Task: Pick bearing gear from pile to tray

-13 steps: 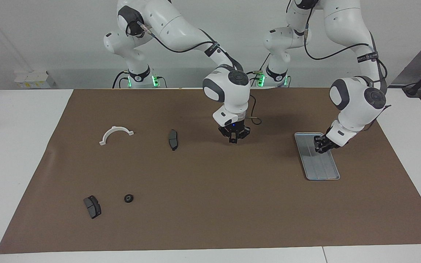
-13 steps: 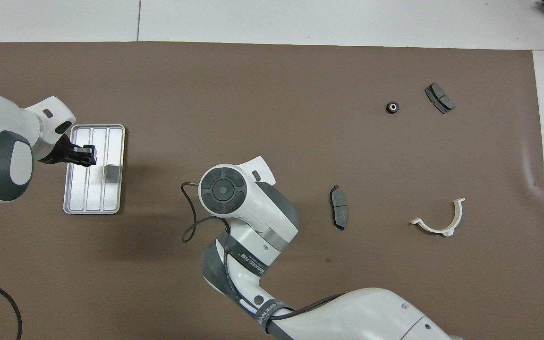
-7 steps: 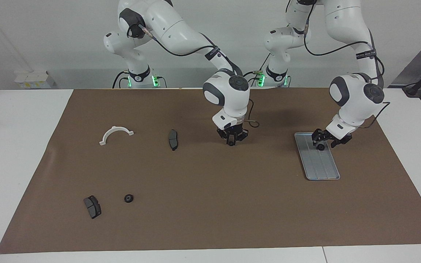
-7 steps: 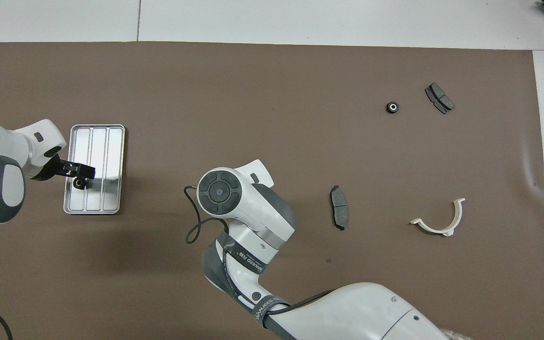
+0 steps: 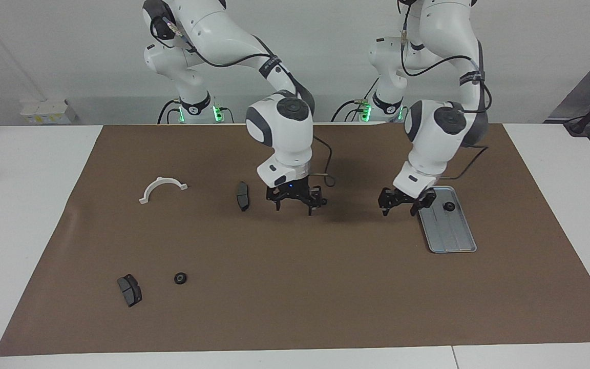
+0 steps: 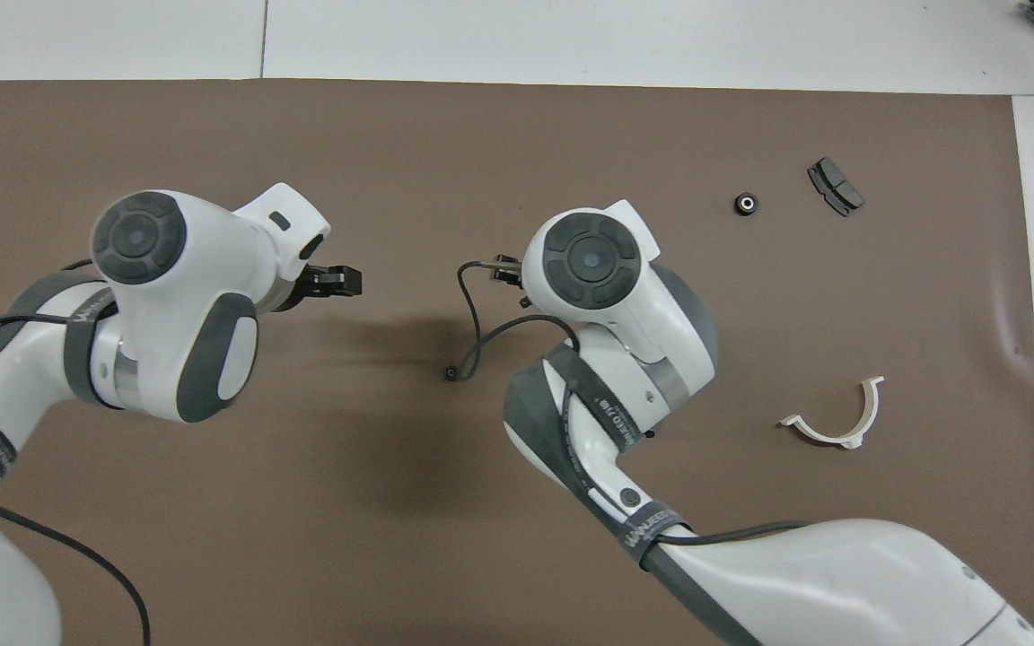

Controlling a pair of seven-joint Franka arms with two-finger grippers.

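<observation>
Left gripper (image 5: pixel 401 203) spread and empty beside tray (image 5: pixel 454 233) holding black ring (image 5: pixel 448 206), right gripper (image 5: pixel 295 201) spread, empty

Over the brown-matted counter (image 6: pixel 481 135), the left pincer (image 6: pixel 342 281) juts from its wrist, while a black ring (image 6: pixel 746 204), brake pad (image 6: pixel 835 186) and white half-ring bracket (image 6: pixel 836 422) lie toward the right arm's end.

No text, label, brand or number can be read anywhere except some lettering on the arms' dark bands.

Bearing gear (image 5: pixel 449 206) in tray (image 5: pixel 452 238)
</observation>
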